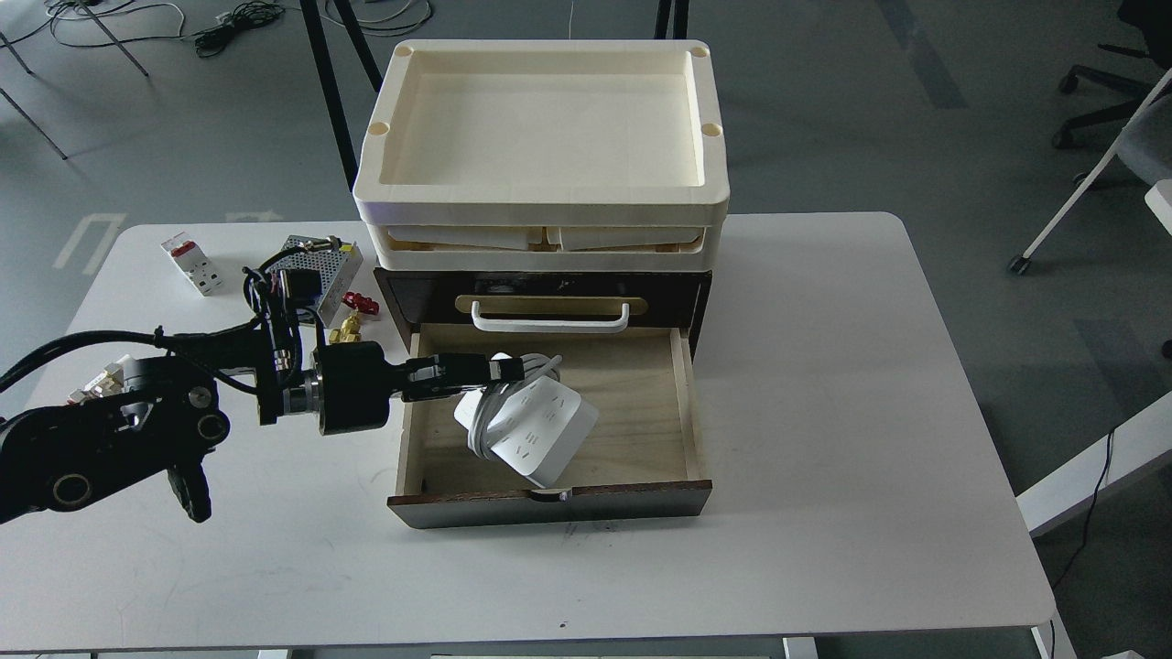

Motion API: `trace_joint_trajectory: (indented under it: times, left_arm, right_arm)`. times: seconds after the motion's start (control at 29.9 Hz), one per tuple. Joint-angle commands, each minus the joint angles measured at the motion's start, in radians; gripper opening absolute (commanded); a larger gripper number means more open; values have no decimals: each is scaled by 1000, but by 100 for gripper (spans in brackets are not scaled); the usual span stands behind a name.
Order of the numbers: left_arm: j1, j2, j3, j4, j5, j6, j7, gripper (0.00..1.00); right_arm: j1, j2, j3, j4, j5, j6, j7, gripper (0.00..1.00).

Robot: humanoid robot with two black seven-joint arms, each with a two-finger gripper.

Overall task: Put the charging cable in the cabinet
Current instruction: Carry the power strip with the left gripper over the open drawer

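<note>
The charging cable (538, 428), a white power strip with its cord coiled round it, hangs tilted inside the open pale plywood drawer (623, 430) of the dark brown cabinet (700, 302). My left gripper (511, 369) reaches in from the left over the drawer's left wall and is shut on the strip's cord at its upper end. The strip's lower corner is down near the drawer's front wall. The white bar handle (549, 318) of the drawer above is just behind. My right gripper is out of view.
Two stacked cream trays (542, 197) stand on top of the cabinet. On the white table (824, 513) left of the cabinet are a silver perforated box (316, 259), a small white block with a red tab (190, 264) and a red-handled brass valve (352, 316).
</note>
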Motion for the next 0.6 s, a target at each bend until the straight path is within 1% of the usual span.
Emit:
trace_joint_trajectory:
  times: [0.0,0.17,0.57]
  left_arm:
    - [2,-24,0,37,-17,-2,0,0]
    - [2,-35,-2,84,-37,-10,0,0]
    - [2,-29,0,124,-80,-18,0,0]
  right_arm:
    - [-1,0,0,-9,0,0,0,100]
    - [-2,0,0,-9,0,0,0,100]
    - [-2,2,0,-9,0,0,0,100]
